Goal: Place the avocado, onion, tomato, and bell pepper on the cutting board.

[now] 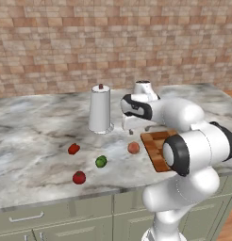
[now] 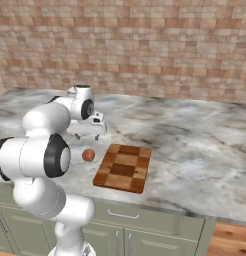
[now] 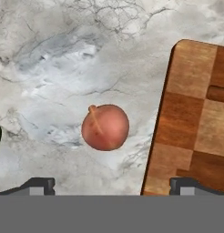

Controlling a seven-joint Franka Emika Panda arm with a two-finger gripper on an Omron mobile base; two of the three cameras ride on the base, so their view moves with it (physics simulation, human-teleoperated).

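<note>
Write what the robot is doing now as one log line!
gripper: open, above onion | onion: on counter, beside cutting board | board: bare | tomato, avocado, pepper: on counter

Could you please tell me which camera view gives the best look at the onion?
The hand view: the onion sits large and unobstructed on the counter, beside the cutting board without touching it. The left base view shows it small near the board's edge; the right base view shows it small next to the arm.
</note>
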